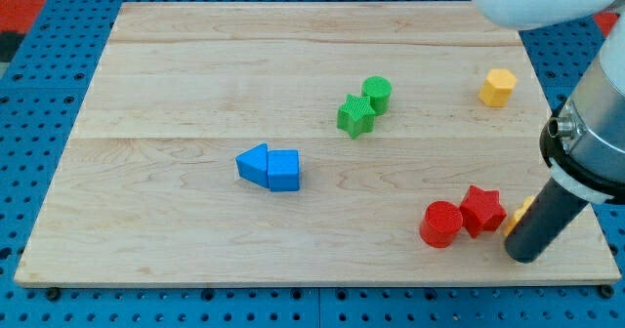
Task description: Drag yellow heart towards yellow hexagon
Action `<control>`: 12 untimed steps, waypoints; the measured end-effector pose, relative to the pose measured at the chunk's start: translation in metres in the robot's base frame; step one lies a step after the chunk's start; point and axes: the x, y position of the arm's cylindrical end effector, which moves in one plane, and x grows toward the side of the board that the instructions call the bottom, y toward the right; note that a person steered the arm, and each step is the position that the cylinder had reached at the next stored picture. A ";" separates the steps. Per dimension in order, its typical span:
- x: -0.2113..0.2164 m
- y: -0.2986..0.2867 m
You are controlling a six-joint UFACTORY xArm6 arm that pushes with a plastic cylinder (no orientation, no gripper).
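Observation:
The yellow hexagon (497, 87) sits near the view's upper right of the wooden board. The yellow heart (519, 214) is at the lower right, mostly hidden behind my rod; only a small yellow sliver shows just right of the red star. My tip (524, 255) rests on the board at the lower right, touching or directly beside the yellow heart, on its lower right side. The hexagon is far above the tip toward the view's top.
A red star (481, 210) and a red cylinder (441, 223) lie just left of the tip. A green star (355, 115) and a green cylinder (377, 93) sit at upper centre. A blue triangle (253, 163) and a blue cube (284, 170) touch at centre left. The board's right edge (596, 240) is close.

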 end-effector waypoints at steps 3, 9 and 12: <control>-0.034 0.012; -0.086 0.014; -0.095 0.014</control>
